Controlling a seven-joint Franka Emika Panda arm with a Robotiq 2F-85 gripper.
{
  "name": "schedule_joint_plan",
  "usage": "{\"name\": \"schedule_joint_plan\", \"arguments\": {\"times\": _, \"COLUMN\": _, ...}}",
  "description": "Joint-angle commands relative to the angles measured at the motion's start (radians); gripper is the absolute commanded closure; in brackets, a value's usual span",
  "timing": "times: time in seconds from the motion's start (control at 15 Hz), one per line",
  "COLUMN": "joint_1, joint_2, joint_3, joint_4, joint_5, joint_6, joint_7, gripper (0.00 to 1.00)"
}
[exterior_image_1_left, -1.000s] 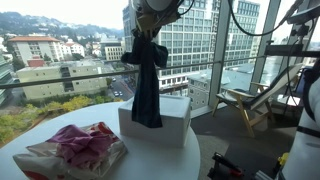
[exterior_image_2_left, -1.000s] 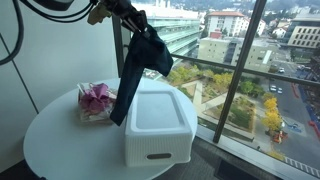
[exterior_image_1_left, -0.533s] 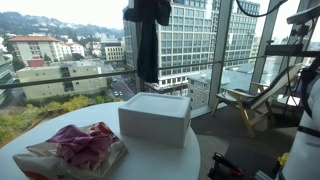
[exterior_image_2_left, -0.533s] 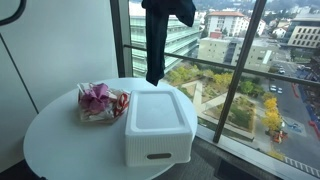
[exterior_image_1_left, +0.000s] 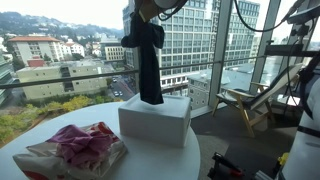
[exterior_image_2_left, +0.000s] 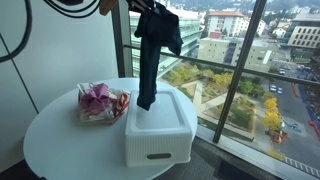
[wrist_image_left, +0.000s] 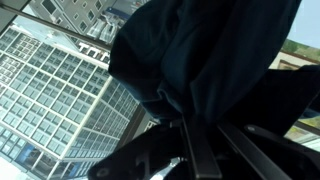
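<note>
We saw the claw (exterior_image_1_left: 149, 16) clamped tight on a dark garment (exterior_image_1_left: 149, 62) that hung straight below it, over the white bin (exterior_image_1_left: 155, 120) underneath.

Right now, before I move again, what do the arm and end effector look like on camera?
In the wrist view the end effector is black, with straight, flat-sided fingers. In an exterior view the arm above it looks pale grey-white and rounded. Black cables loop near the top of the frame. No markings are legible.
</note>
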Motion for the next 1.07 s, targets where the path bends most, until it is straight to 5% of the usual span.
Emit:
{"name": "schedule_joint_plan", "arguments": {"times": 0.0, "joint_1": 0.012, "joint_2": -0.031, "joint_3": -0.032, "joint_4": -0.149, "joint_5": 0.038, "joint_6": 0.145, "joint_7": -0.034, "gripper": 0.96}}
{"name": "schedule_joint_plan", "arguments": {"times": 0.53, "joint_1": 0.021, "joint_2": 0.034, "joint_3": -0.029, "joint_4": -0.345, "joint_5": 0.233, "joint_6": 0.254, "joint_7": -0.185, "gripper": 0.96}}
{"name": "schedule_joint_plan", "arguments": {"times": 1.0, "joint_1": 0.019, "joint_2": 0.197, "joint_3": -0.027, "joint_4": -0.366, "joint_5": 0.202, "joint_6": 0.272, "joint_7": -0.179, "gripper": 0.96}}
